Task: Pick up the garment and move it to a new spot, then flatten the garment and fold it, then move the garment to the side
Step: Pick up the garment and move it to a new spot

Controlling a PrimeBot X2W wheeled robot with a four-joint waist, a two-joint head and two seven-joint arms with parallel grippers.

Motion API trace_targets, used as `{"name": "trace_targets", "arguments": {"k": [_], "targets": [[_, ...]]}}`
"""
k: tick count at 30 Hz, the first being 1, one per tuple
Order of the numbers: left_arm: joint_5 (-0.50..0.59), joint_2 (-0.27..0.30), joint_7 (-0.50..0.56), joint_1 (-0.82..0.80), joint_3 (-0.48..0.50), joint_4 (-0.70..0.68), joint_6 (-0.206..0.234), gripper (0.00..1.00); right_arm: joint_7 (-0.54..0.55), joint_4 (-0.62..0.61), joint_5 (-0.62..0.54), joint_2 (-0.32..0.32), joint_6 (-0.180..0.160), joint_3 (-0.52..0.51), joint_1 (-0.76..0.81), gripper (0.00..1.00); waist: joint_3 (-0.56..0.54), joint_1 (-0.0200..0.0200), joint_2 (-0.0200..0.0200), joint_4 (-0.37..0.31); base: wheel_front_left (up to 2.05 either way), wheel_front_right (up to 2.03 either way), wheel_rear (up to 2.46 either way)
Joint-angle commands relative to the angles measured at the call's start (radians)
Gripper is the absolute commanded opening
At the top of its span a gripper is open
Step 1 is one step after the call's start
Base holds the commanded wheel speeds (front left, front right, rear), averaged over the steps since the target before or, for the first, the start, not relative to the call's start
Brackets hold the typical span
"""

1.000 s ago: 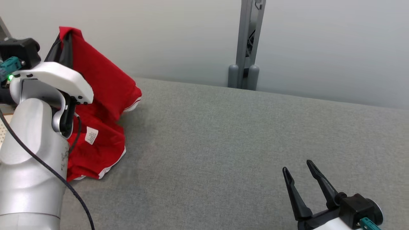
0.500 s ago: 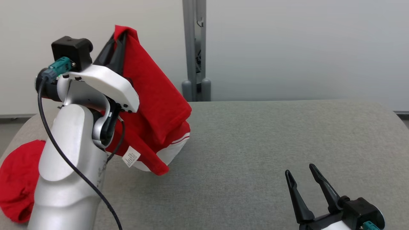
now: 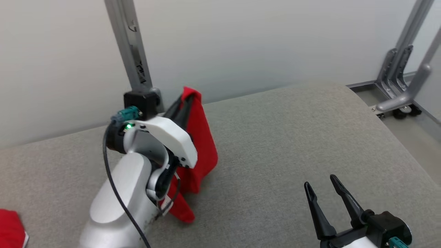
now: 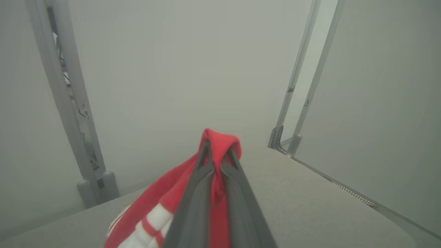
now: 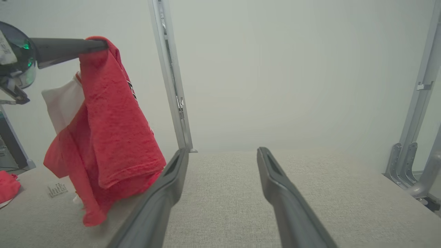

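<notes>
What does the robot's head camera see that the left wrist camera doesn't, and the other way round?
Head view adds: the open right gripper low on the right, and another red cloth at the lower left corner.
Left wrist view adds: white stripes on the red garment, seen close up.
Both share: the left gripper shut on the garment's top fold, the grey table and a metal post.

No readable text; garment point(image 5: 113, 131) print too blurred.

Garment point(image 3: 203, 144) hangs over table point(image 3: 293, 137), post point(image 3: 126, 44) behind it.
</notes>
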Motion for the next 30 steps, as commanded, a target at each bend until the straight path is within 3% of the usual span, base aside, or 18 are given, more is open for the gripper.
{"name": "trace_targets", "arguments": {"k": [1,9,14,15,16,17,24,30], "targets": [[-0.063,0.002,-0.012,0.014,-0.054,0.009,0.023,0.0,-0.006,0.002,0.008,-0.005,0.0,-0.003,-0.002,1.0,0.025,0.0,-0.0001,-0.053,0.0,0.0,0.0],[-0.302,0.003,-0.113,0.002,-0.348,0.089,0.125,0.0,-0.006,0.004,0.024,-0.005,0.0,0.005,-0.032,1.0,0.064,0.0,-0.0001,-0.136,0.0,0.0,0.0],[-0.481,0.003,-0.157,-0.027,-0.491,0.121,0.146,0.0,-0.006,0.009,0.043,-0.005,0.0,0.025,-0.059,1.0,0.091,0.0,-0.0001,-0.18,0.0,0.0,0.0],[-0.517,0.003,-0.163,-0.033,-0.513,0.122,0.149,0.27,-0.006,0.01,0.044,-0.005,0.0,0.026,-0.062,1.0,0.093,0.0,-0.0001,-0.182,0.0,0.0,0.0],[-0.547,0.003,-0.171,-0.041,-0.533,0.123,0.151,0.78,-0.006,0.01,0.046,-0.005,0.0,0.027,-0.065,1.0,0.094,0.0,-0.0001,-0.183,0.0,0.0,0.0],[-0.581,0.003,-0.18,-0.049,-0.552,0.118,0.15,1.0,-0.006,0.01,0.049,-0.005,0.0,0.025,-0.065,1.0,0.095,0.0,-0.0001,-0.182,0.0,0.0,0.0],[-0.677,0.003,-0.283,-0.105,-0.634,0.097,0.147,1.0,-0.006,0.004,0.061,-0.005,0.0,-0.021,-0.039,1.0,0.072,0.0,-0.0001,-0.123,0.0,0.0,0.0],[-0.607,0.03,-0.345,-0.116,-0.617,0.118,0.167,1.0,-0.006,-0.005,0.051,-0.005,0.0,-0.043,-0.022,1.0,0.041,0.0,-0.0001,-0.04,0.0,0.0,0.0]]}}
